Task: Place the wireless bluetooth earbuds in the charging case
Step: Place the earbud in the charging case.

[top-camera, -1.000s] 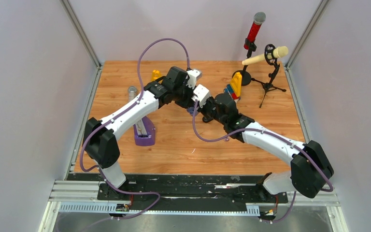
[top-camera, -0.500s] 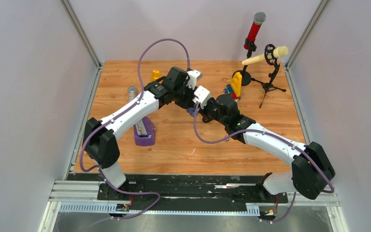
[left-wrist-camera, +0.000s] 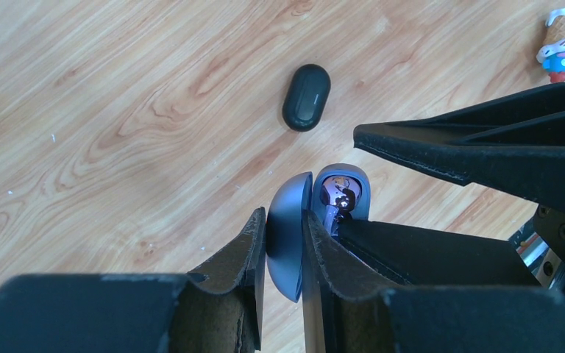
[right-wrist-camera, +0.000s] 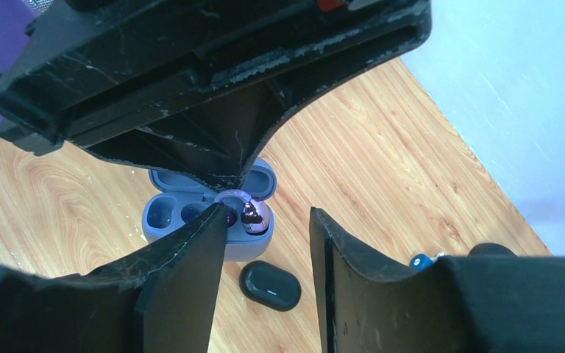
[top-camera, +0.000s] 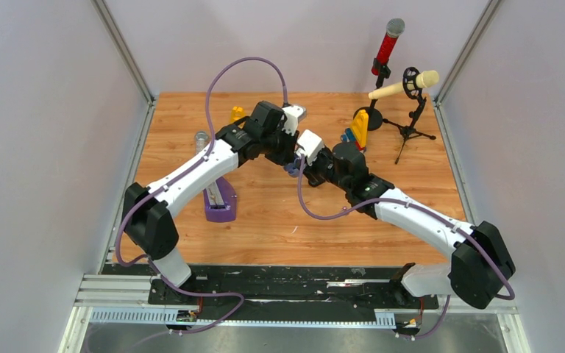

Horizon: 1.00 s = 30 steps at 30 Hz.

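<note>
earbud (right-wrist-camera: 253, 216) in charging case (right-wrist-camera: 163, 220), second case (right-wrist-camera: 269, 284) beside

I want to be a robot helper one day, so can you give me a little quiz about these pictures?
1. True or false: the left tool is pinching the open case.
2. What colour is the closed case? A black, B red, C yellow.
3. Fill the gap: the shiny earbud sits ___ the open case.
Key: 1 true; 2 A; 3 in.
</note>
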### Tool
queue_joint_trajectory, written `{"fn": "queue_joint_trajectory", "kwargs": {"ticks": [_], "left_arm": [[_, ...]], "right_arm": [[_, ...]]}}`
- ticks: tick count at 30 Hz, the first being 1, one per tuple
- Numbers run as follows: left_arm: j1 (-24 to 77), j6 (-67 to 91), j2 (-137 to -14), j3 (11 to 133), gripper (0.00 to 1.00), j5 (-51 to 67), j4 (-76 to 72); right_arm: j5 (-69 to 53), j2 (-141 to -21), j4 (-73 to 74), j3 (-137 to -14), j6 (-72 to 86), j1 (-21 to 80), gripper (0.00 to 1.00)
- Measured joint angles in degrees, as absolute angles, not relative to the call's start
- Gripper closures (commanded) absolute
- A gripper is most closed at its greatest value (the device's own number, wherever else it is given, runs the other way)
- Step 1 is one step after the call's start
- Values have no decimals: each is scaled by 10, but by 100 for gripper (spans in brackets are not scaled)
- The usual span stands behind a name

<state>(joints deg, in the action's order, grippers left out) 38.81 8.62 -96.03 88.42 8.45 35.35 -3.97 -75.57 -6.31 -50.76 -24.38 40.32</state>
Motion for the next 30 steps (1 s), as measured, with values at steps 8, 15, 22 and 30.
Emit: {"fn": "queue_joint_trajectory", "kwargs": {"ticks": [8,15,22,30], "left_arm": [[388,85,-950,873,81,78,347],[386,84,-935,856,81,52,332],[387,80,-929,854,81,37,323],[401,71,-926,843,81,22,319]], "right_arm": [[-27,-734,-37,-510,-259,402,49],[-21,-727,15,-536,-230,386,38],[-48,-769,44,-587,-144,369,36],[-99,-818,72,-626,-61,353,37]]}}
